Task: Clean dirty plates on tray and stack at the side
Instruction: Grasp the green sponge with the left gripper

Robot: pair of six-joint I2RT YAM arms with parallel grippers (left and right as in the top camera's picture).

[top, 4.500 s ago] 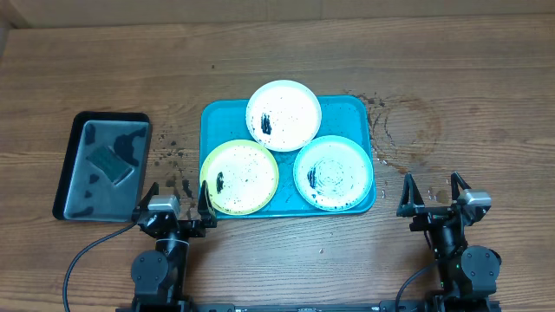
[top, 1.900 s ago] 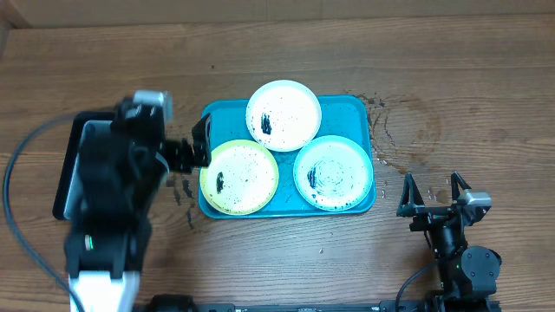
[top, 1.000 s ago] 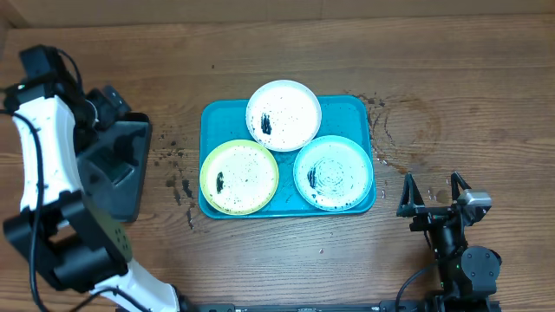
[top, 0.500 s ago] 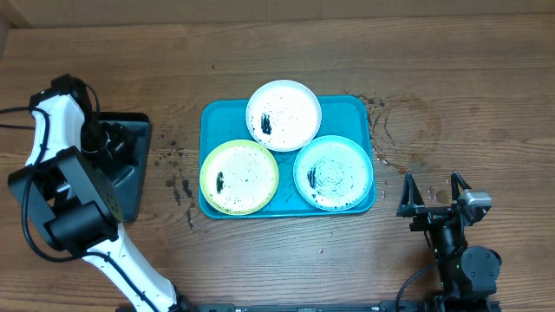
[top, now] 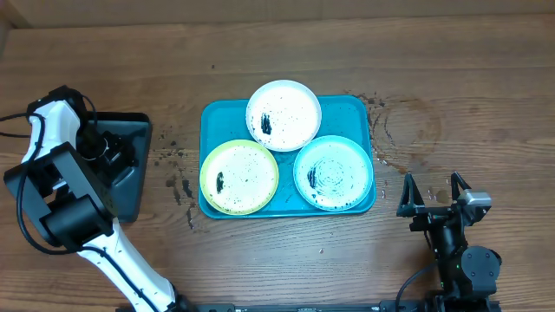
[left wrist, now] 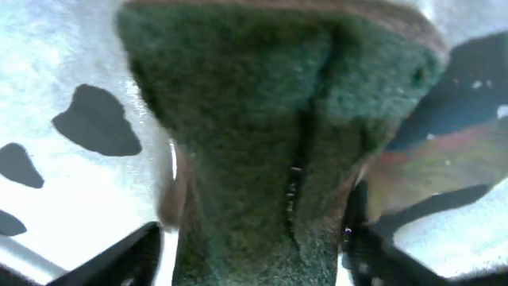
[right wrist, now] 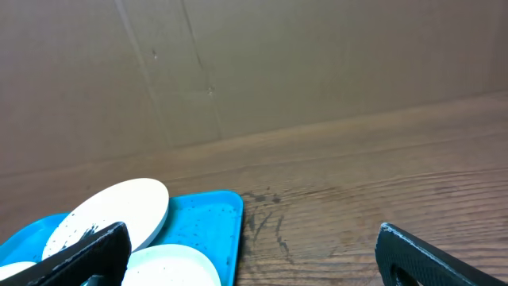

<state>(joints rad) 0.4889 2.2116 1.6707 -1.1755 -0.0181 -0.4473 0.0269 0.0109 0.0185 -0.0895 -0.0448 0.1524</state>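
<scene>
Three speckled plates lie on the turquoise tray (top: 221, 121): a white one (top: 284, 114) at the back, a yellow-green one (top: 239, 177) front left, a pale teal-rimmed one (top: 333, 172) front right. My left gripper (top: 108, 152) is down in the black tray (top: 141, 126) at the left. In the left wrist view its open fingers (left wrist: 254, 246) straddle a dark green sponge (left wrist: 262, 119). My right gripper (top: 434, 192) rests open and empty at the front right. Its wrist view shows its fingers (right wrist: 250, 238), the white plate (right wrist: 111, 210), the teal plate (right wrist: 171, 266) and the tray corner (right wrist: 210, 218).
Wet patches shine on the black tray floor (left wrist: 55, 199). Dark specks and smears mark the wood left of the turquoise tray (top: 178, 178) and at its right (top: 386, 130). A cardboard wall (right wrist: 254, 63) stands behind the table.
My left arm has swung from the table front out to the black tray and come down over the sponge. The plates and my right arm have not moved.
</scene>
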